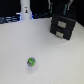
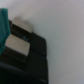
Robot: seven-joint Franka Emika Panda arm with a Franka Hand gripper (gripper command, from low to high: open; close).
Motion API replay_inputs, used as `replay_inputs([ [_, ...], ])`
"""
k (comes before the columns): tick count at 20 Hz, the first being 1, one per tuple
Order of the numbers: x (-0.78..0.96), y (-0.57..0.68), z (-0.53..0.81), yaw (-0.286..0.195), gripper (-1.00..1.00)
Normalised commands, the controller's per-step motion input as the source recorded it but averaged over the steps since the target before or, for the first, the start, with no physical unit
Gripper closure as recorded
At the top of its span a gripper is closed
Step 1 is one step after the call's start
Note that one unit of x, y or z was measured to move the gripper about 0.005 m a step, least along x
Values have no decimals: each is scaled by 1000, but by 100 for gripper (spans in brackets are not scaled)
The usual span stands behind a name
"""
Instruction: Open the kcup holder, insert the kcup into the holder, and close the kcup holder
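Claw (image 1: 62,11) sits over the kcup holder (image 1: 63,27) at the back of the table on the exterior view's right; it reads only as a dark blurred mass, so can't tell if the jaws are released or clenched. Wrist view has a teal finger (image 2: 4,25) at the frame edge, close above the holder (image 2: 25,50), but whether it's touching is unclear at this blur.

Holder: black box, two grey drawer fronts facing the camera in the exterior view, both look flush, probably closed, though resolution is poor. Wrist view shows two pale grey faces of the holder inside the black frame.

Kcup (image 1: 31,62) is on the white table (image 1: 55,60), near the front edge of the scene, well apart from the holder and the claw. Green with white patches, lying free, nothing touching it.

White bottle-like post (image 1: 25,11) stands upright at the back on the exterior view's left, well apart from the holder.
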Motion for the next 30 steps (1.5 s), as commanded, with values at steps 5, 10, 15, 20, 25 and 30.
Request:
replay_inputs([
  [5,-148,662,-156,-173,-100],
  [10,-80,596,-202,-163,-100],
  [15,-46,542,-239,-159,-100],
  [20,-56,413,-298,-137,-100],
  [25,-156,240,-375,-102,-100],
  [30,-303,83,-373,-56,-100],
])
